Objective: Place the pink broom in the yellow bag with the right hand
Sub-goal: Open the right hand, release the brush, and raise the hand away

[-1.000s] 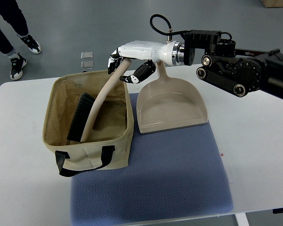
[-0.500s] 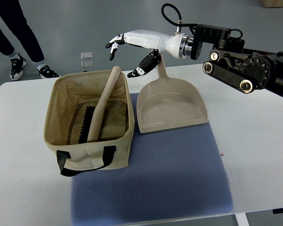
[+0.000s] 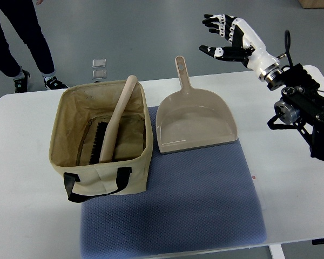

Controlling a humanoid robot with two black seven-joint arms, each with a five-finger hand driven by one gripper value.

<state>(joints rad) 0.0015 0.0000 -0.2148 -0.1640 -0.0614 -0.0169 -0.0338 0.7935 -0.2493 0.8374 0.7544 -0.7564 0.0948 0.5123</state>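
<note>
Broom (image 3: 114, 125) sat inside the bag (image 3: 100, 183), bristles down, handle leaning up over the bag's far rim. Right hand (image 3: 232, 39) hung well right of the bag, beyond the dustpan (image 3: 197, 124), fingers (image 3: 215, 21) spread, empty.

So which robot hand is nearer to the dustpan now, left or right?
Right. The right robot hand is raised, open, beyond the table's far edge, up and right of the dustpan, not touching it. The left robot hand is not in view.
</note>
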